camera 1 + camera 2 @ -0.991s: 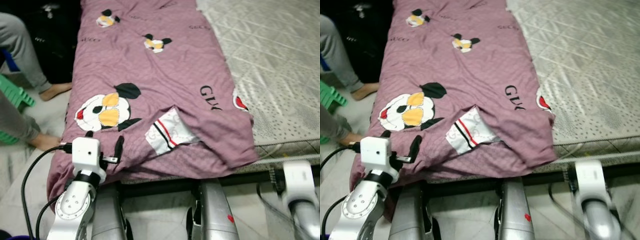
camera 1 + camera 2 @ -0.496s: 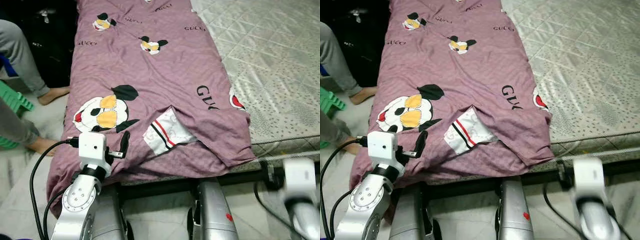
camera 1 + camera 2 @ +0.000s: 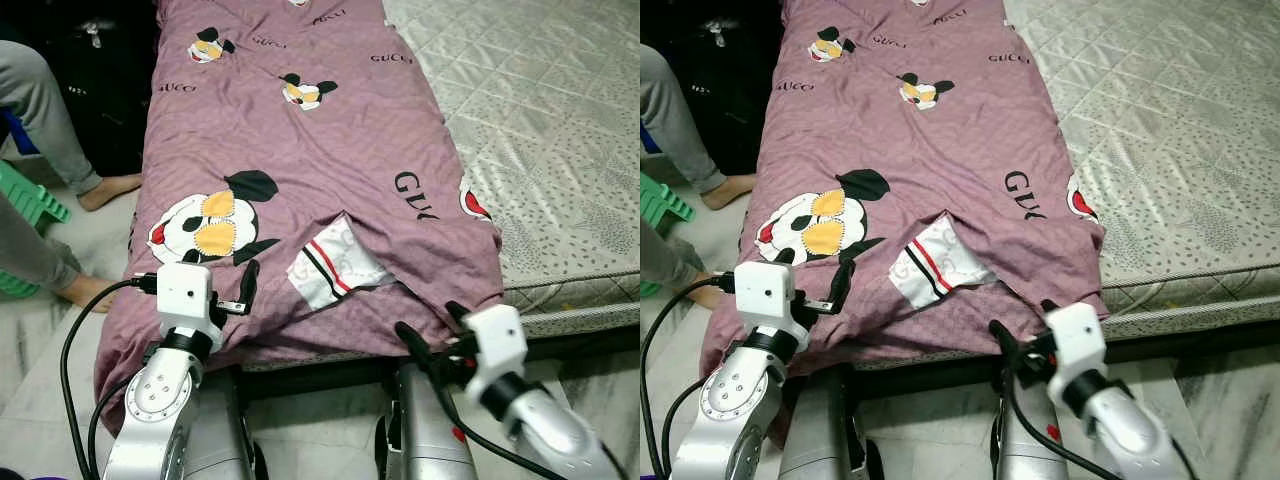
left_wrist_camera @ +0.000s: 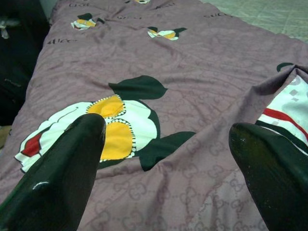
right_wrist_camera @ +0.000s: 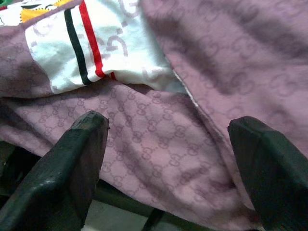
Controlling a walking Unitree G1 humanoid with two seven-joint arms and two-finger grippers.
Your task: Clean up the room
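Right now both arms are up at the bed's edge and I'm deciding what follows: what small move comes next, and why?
Probably ease the open right gripper forward onto the purple quilt hem: the fingers straddle it near the folded-back white corner. The left gripper hovers open too.

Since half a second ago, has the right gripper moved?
Yes. The right gripper has swung in toward the robot's left and forward, from beside the mattress edge to the near hem of the purple blanket, fingers open.

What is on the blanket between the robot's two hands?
A white flap with red and black stripes lies on the purple blanket, seen in the eye views between left gripper and right gripper.
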